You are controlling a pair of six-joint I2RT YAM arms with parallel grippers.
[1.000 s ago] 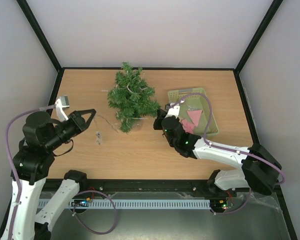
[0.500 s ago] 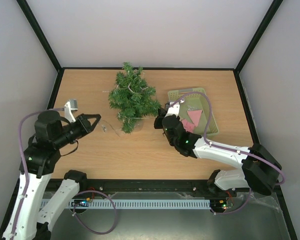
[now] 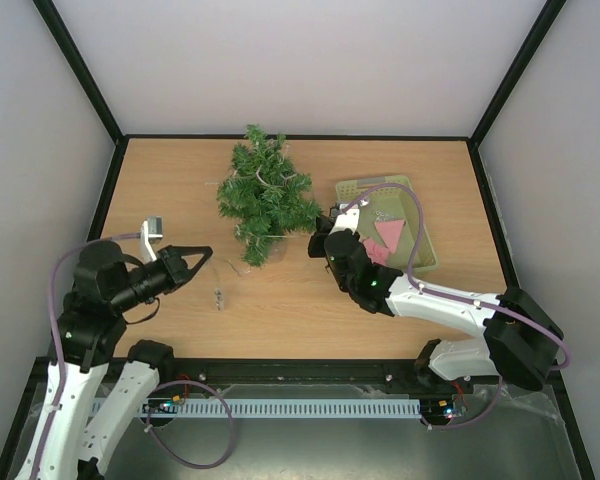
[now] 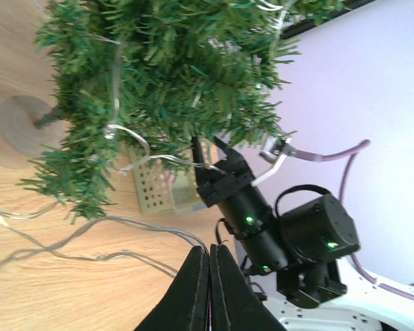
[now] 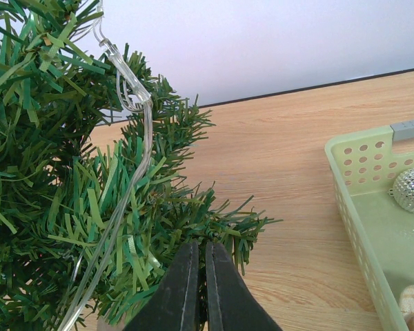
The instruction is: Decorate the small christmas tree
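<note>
At the left end effector [image 4: 208, 254] the two black fingers are pressing fully together, and the thin clear light string [image 5: 147, 127] is running right up to their tips, so they appear to be pinching it. From there the strand is trailing loosely across the wooden surface [image 3: 310, 300], with a small piece of it [image 3: 218, 297] lying just ahead of the tips, and is climbing into the small christmas tree [image 3: 263, 195]. That tree is standing on its round base [image 4: 17, 131] toward the back middle of the surface, between the two arms. On its other side the right end effector [image 5: 197, 252] is clenching shut with its tips buried in the lowest needles; whether it is gripping a branch or wire cannot be made out. Just beyond it a pale green basket [image 5: 352, 172] is holding a glittery silver ball [image 5: 412, 189] and other ornaments. Trouble looks likeliest from the wire: a hard pull by the left arm could be tipping the light tree or dragging the strand off its branches, the thin strand could be slipping out of the closed tips, and the right arm could be shoving the tree sideways. No brand, label or readable writing is showing anywhere.
</note>
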